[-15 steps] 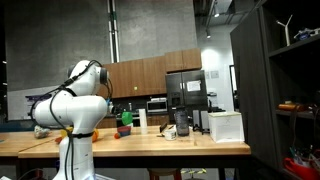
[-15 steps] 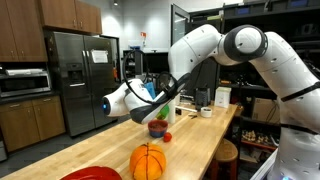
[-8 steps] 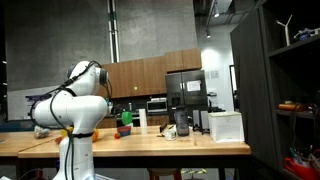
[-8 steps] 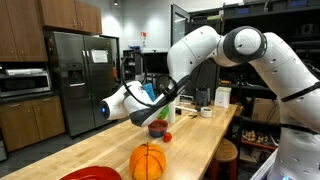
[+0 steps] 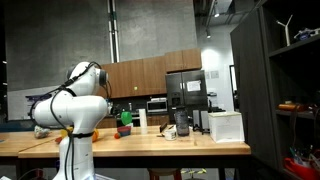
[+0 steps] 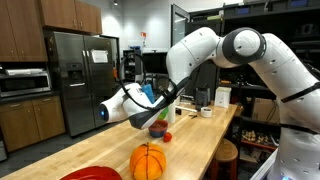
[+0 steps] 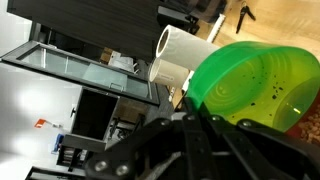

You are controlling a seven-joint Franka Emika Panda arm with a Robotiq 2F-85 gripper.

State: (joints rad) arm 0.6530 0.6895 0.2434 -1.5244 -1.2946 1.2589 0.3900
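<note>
Since a sec ago the white robot arm (image 6: 225,45) has kept its wrist end almost still in an exterior view. Nothing else shifted, & in an exterior view w/ the arm (image 5: 70,105) at left no move is detectable.

The gripper (image 7: 192,120) is fully closed, same as before. Its dark fingers converge at btm centre of the wrist view, right at the near rim of the bright green round plastic bowl (image 7: 255,90). It looks pinched on that rim, though the contact spot is too dark to see.

The bowl fills the right half of the wrist view, tilted w/ its speckled inside facing the camera. In an exterior view the bowl (image 5: 125,118) sits left of centre, raised over the long light wooden counter (image 5: 180,148), w/ a small red thing (image 5: 122,131) just below.

Upper centre of the wrist view, behind the bowl: a white upright cylinder (image 7: 185,55). An orange basketball (image 6: 147,160) lies btm centre, well apart.

Judgement: slow small drift w/ unchanged grip = hold looks steady, bowl not slipping.
</note>
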